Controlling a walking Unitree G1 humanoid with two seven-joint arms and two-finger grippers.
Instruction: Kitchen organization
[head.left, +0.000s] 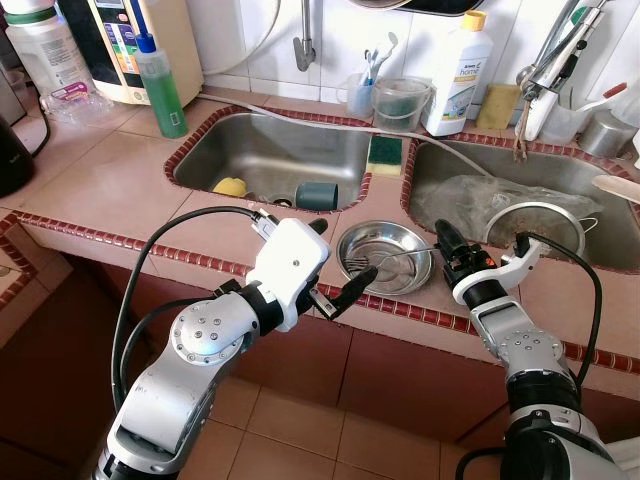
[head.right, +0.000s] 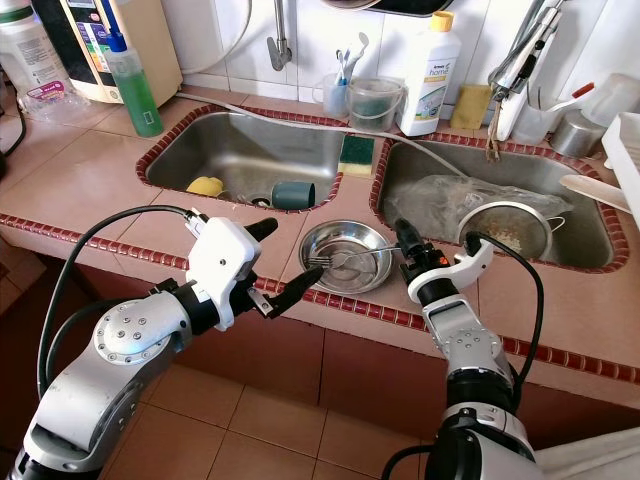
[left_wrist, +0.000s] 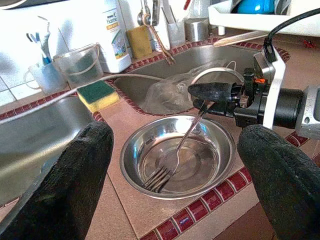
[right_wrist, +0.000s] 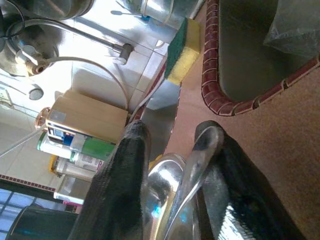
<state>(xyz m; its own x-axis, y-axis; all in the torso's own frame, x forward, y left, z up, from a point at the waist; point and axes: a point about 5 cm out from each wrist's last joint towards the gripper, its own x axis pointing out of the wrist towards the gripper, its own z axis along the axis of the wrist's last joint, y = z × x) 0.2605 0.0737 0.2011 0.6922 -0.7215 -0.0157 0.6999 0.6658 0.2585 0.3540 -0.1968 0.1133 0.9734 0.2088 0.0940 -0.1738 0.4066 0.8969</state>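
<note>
Fork (left_wrist: 175, 159): lying tines-down in the bowl (left_wrist: 220, 165) on the tabletop (head.left: 120, 190), right pincer (left_wrist: 212, 92) open around its handle tip, left pincer (head.left: 335, 262) hovering released beside; risking slipping, the grip being so near the end.

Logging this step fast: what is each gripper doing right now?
Left gripper: open, holding nothing, beside the steel bowl.
Right gripper: partly open around the fork handle.

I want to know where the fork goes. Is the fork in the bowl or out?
In. The fork has its tines on the bottom of the steel bowl, while the right gripper is open around its handle.
</note>
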